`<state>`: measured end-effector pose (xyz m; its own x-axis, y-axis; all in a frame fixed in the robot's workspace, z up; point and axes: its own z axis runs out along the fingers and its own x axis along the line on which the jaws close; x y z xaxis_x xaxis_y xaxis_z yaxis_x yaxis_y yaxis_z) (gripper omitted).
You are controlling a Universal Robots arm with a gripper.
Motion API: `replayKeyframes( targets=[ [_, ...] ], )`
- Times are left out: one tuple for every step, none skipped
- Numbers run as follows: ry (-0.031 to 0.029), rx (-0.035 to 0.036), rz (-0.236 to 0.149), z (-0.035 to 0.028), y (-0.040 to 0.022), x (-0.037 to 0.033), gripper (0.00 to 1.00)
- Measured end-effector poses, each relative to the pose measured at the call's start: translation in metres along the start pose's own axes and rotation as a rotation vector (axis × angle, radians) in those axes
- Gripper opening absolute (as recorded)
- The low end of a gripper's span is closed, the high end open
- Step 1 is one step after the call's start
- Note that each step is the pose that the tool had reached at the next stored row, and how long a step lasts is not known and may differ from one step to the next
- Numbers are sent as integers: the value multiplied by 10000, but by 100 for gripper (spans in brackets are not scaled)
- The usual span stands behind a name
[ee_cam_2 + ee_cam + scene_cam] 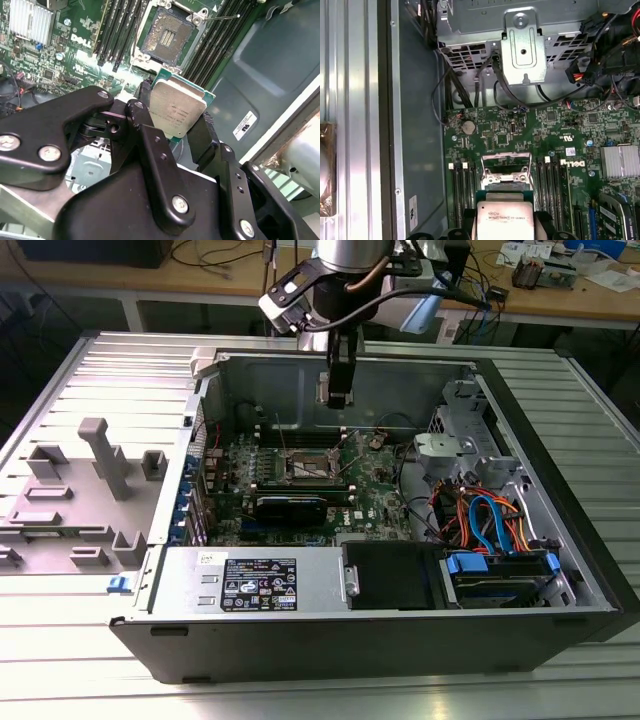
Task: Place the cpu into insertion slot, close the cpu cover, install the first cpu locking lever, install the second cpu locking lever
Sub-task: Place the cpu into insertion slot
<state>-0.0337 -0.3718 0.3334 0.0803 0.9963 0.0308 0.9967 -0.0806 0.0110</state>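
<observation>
My gripper [175, 117] is shut on the cpu [176, 109], a small square chip with a dull silver top and green edge, also in the first wrist view as the cpu [505, 218]. In the exterior view the gripper [337, 395] hangs above the green motherboard [375, 485] inside the open computer case, a little above the insertion slot [312, 466]. The insertion slot [167, 36] lies open, its dark pin field bare, just beyond the held chip. The cpu cover [506, 173] stands flipped up at the socket's far side.
Long black memory slots [117, 35] flank the socket on both sides. A finned heatsink [29, 19] sits on the board. The case wall [340, 370] rises close behind the gripper. A drive cage with coloured cables [490, 520] fills the exterior view's right. A grey fixture [100, 455] stands outside the case.
</observation>
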Motion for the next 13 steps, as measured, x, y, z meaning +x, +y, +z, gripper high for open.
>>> replayKeyframes(
  targets=[
    [-3,14,100,22,0,-1,54],
    [-4,22,158,39,0,-1,54],
    [-5,24,191,56,0,-2,54],
    [-2,6,190,77,0,-2,54],
    [1,-42,189,98,-1,-3,54],
    [8,-80,186,119,0,-4,54],
    [12,-102,185,134,-1,-4,54],
    [15,-120,178,145,-1,-5,54],
    [16,-131,170,156,-1,-6,54],
    [16,-136,157,179,-1,-9,54],
    [17,-137,153,199,-2,-10,54],
    [16,-137,149,226,-2,-12,54],
    [18,-138,146,259,-2,-13,54]
  ],
)
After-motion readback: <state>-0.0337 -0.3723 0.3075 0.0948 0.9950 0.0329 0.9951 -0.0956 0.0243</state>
